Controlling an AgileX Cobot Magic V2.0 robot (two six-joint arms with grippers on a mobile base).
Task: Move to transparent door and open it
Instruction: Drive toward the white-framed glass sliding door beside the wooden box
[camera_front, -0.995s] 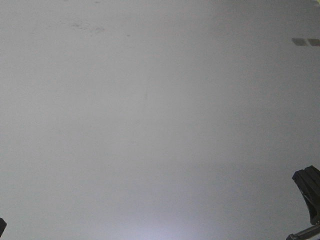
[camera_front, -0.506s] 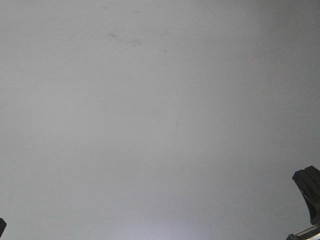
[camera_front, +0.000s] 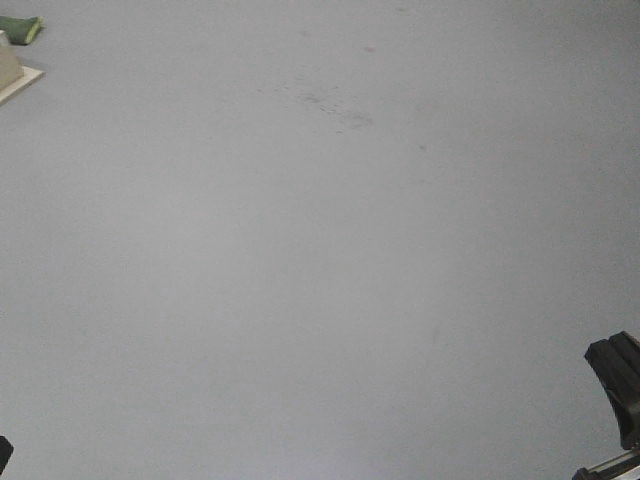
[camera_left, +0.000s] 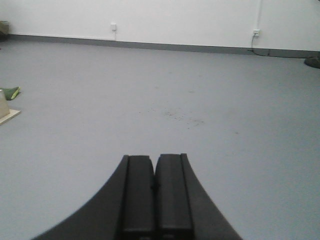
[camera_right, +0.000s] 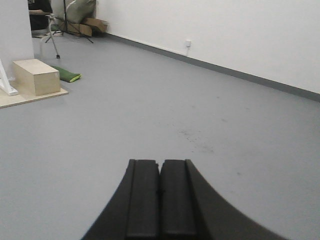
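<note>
Since a second ago, the front view had swung: the scuff patch (camera_front: 330, 105) slid right and nearer in the frame, a dark strip at far right dropped out, and a board (camera_front: 20, 80) with a green pad (camera_front: 20, 28) came in at far left. Judged that the base was turning left.

- Floor (camera_front: 300, 300): bare grey, filling the front view.
- Wall (camera_left: 175, 20): white with a grey skirting, far across the room. Sockets (camera_left: 114, 26) low on it.
- Box (camera_right: 36, 76): pale wood, standing on the board at far left. The green pad lay just beside it.
- Left gripper (camera_left: 154, 165): fingers pressed together, holding nothing, pointing out over the floor.
- Right gripper (camera_right: 160, 167): the same, pads touching, empty.
- Transparent door: not in any view. Something white showed at the far-left edge of the right wrist view; could not tell what it was.

Step in hand, as judged: driving to find the door, reach not begun. To do it well:
- Carry on turning left until the handled glass panel shows in the front view.
- Approach square to the handle side.
- Hold both arms tucked while rolling.
- Stop short enough to leave an arm room.
- Spread the fingers only once the handle is in sight.
</note>
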